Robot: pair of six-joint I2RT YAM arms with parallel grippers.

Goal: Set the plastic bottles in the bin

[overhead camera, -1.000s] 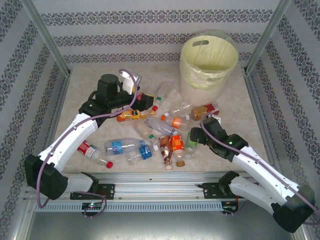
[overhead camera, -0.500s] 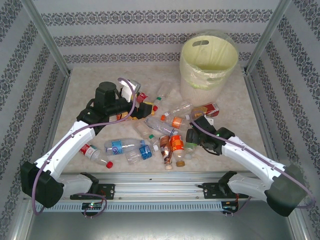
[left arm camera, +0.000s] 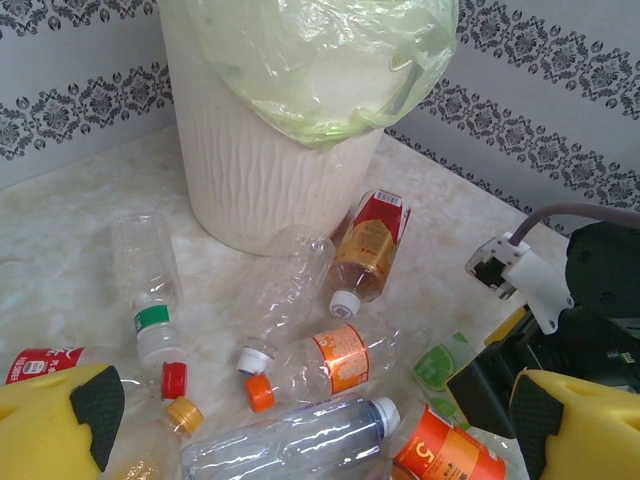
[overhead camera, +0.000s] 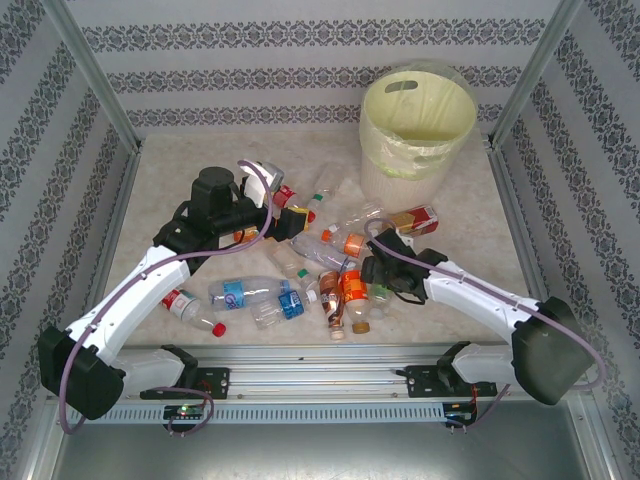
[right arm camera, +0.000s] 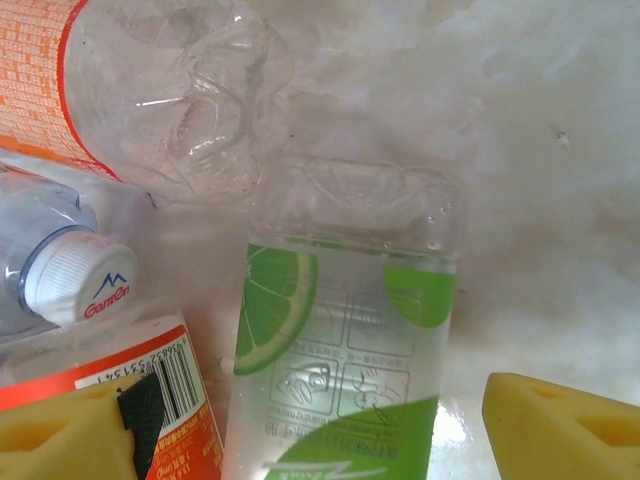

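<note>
Entry: progress check, overhead and both wrist views.

Bin [overhead camera: 385,165] stood upright at the far right of the table [overhead camera: 200,170], pale yellow-green liner [left arm camera: 320,60] folded over its rim. No bottle could be made out in the part of its interior seen from above; the bottom was not visible, so the contents could not be confirmed.

The plastic bottles [overhead camera: 352,285] lay on their sides in a loose scatter across the middle of the table, about a dozen in all. The nearest was a red-label bottle [left arm camera: 372,245] just beside the foot of the bin. None was in the air or resting on the rim.

Left gripper [overhead camera: 292,215] hovered over the far left edge of the scatter with its fingers spread wide and nothing between them, in the wrist view [left arm camera: 312,415] too.

Right gripper [overhead camera: 378,262] was low over the right side of the pile. Its wrist view [right arm camera: 315,435] showed the fingers straddling a green-lime bottle [right arm camera: 340,330], with a clear gap on one side, so it was released and not yet clamped.

Judgement: the task was at or near its start. Essentially the whole lot was left to move. The step in hand appeared to be the right arm's pick of the green-lime bottle.
</note>
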